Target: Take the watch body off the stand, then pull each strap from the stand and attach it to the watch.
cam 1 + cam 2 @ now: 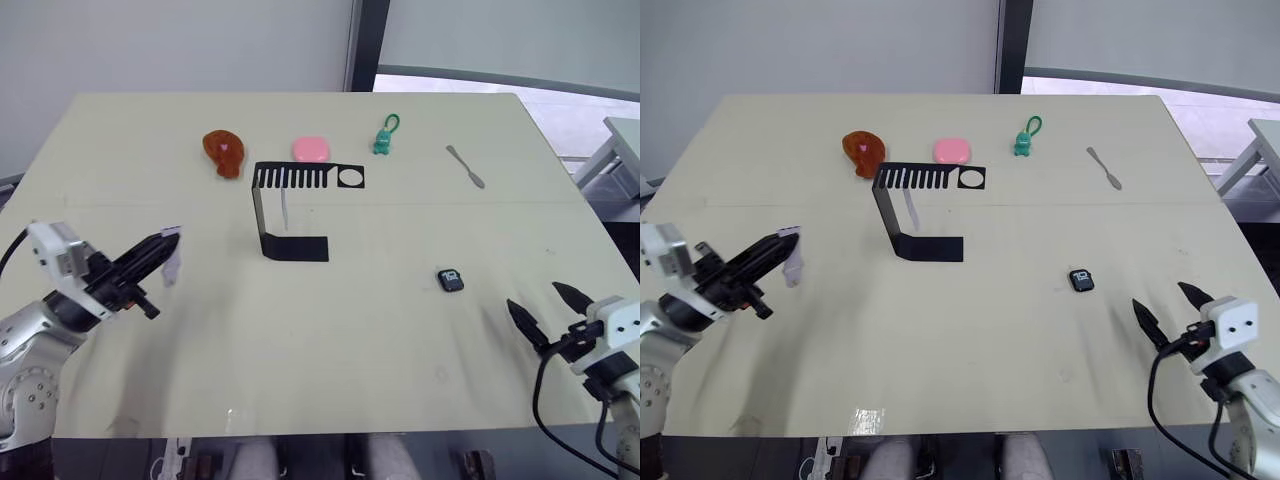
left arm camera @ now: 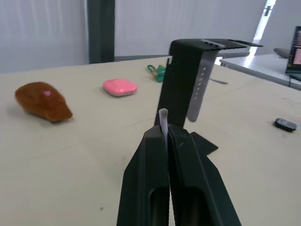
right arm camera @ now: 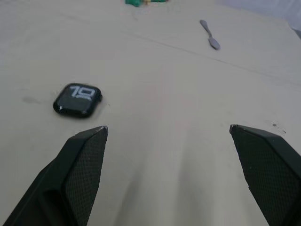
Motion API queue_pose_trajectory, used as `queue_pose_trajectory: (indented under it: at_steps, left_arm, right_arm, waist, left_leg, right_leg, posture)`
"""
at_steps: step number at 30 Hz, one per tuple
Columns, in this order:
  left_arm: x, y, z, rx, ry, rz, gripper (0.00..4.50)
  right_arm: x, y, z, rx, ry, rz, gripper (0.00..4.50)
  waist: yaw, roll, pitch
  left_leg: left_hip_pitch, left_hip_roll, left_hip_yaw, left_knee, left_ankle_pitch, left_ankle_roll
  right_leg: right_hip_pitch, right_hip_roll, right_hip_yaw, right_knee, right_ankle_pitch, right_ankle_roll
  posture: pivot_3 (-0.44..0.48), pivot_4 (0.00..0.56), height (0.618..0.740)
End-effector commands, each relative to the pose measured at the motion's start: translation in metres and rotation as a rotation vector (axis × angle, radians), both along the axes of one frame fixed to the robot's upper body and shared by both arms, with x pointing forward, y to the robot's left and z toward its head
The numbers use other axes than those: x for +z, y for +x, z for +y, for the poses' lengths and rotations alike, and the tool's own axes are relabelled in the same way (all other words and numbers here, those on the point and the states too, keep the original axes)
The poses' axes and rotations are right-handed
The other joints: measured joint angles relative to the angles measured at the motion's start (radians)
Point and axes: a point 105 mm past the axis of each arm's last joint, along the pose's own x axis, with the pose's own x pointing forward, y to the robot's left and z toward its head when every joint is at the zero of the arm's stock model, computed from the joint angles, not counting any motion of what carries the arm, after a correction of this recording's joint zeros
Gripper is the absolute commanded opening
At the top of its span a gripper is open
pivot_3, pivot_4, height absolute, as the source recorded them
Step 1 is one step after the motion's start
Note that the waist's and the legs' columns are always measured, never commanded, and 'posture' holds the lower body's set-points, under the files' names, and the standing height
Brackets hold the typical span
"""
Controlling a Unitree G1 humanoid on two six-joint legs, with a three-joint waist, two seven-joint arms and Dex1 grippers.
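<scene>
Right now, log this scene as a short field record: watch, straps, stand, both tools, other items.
watch body: lying flat on the table, off the stand, ahead of the right tool
stand: upright mid-table
strap one: pinched in the left tool, clear of the stand
strap two: hanging from the stand's top bar
left tool: shut on strap one
right tool: open, holding nothing
other items: brown object, pink object, green keychain figure, grey spatula along the far side

Black stand [image 1: 290,212], lavender-white straps [image 1: 172,258]
</scene>
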Motion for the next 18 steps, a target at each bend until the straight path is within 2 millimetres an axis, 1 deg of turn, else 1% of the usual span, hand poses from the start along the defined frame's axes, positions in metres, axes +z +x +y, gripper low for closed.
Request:
queue_pose_trajectory:
  at_steps: [1, 3, 5, 7, 9, 11, 13, 18]
  left_arm:
    - [0.014, -0.005, -0.036, -0.158, 0.068, -0.07, 0.0]
    - [0.01, -0.005, -0.053, -0.232, 0.124, -0.094, 0.0]
    - [0.01, -0.005, -0.07, -0.296, 0.135, -0.111, 0.0]
    - [0.01, -0.008, -0.087, -0.375, 0.131, -0.113, 0.0]
    - [0.009, -0.012, -0.099, -0.44, 0.136, -0.108, 0.0]
    - [0.008, -0.015, -0.106, -0.478, 0.135, -0.101, 0.0]
    - [0.006, -0.018, -0.112, -0.511, 0.135, -0.094, 0.0]
    - [0.0, -0.025, -0.12, -0.537, 0.14, -0.079, 0.0]
  right_arm:
    - [0.004, 0.004, 0.032, 0.027, -0.005, 0.017, 4.4]
    - [0.0, 0.008, 0.04, -0.018, -0.006, 0.059, 4.4]
    - [0.001, 0.01, 0.05, -0.019, 0.006, 0.064, 4.4]
    - [0.0, 0.013, 0.053, -0.055, 0.03, 0.079, 4.4]
    - [-0.002, 0.016, 0.052, -0.093, 0.036, 0.106, 4.4]
    - [-0.003, 0.019, 0.056, -0.096, 0.042, 0.137, 4.4]
    - [-0.003, 0.024, 0.064, -0.071, 0.076, 0.162, 4.4]
    - [0.001, 0.03, 0.075, -0.057, 0.077, 0.207, 4.4]
  waist:
    - [0.003, 0.0, 0.0]
    - [0.001, 0.001, 0.0]
    - [0.001, 0.001, 0.0]
    - [-0.001, 0.001, 0.0]
    - [-0.002, 0.001, 0.0]
    - [-0.002, 0.001, 0.0]
    - [-0.002, 0.001, 0.0]
    - [0.0, 0.001, 0.0]
  left_leg:
    - [0.0, 0.0, 0.0, 0.0, 0.0, 0.0]
    - [0.0, 0.0, 0.0, 0.0, 0.0, 0.0]
    - [-0.001, -0.001, 0.0, 0.0, 0.0, 0.0]
    - [-0.002, -0.001, 0.001, 0.0, 0.0, 0.0]
    - [-0.001, 0.0, 0.001, 0.001, 0.0, 0.0]
    - [-0.001, 0.0, 0.001, 0.001, 0.001, 0.0]
    - [-0.001, 0.0, 0.001, 0.001, 0.001, -0.001]
    - [-0.001, 0.0, 0.0, 0.002, 0.003, -0.001]
  right_leg:
    - [0.0, 0.0, 0.0, 0.0, 0.0, 0.0]
    - [0.0, 0.0, 0.0, 0.0, 0.0, 0.0]
    - [0.0, 0.001, 0.0, -0.001, 0.0, 0.0]
    - [-0.001, 0.001, 0.0, 0.0, 0.0, 0.0]
    - [-0.001, 0.002, 0.0, 0.0, 0.0, 0.0]
    - [-0.002, 0.002, 0.001, 0.002, 0.0, 0.0]
    - [-0.002, 0.002, 0.001, 0.002, 0.0, 0.0]
    - [-0.002, 0.002, 0.001, 0.004, 0.0, 0.0]
  posture:
    - [0.0, 0.15, 0.74]
    - [0.0, 0.15, 0.74]
    - [0.0, 0.15, 0.74]
    - [0.0, 0.15, 0.74]
    - [0.0, 0.15, 0.74]
    - [0.0, 0.15, 0.74]
    - [0.0, 0.15, 0.74]
    - [0.0, 0.15, 0.74]
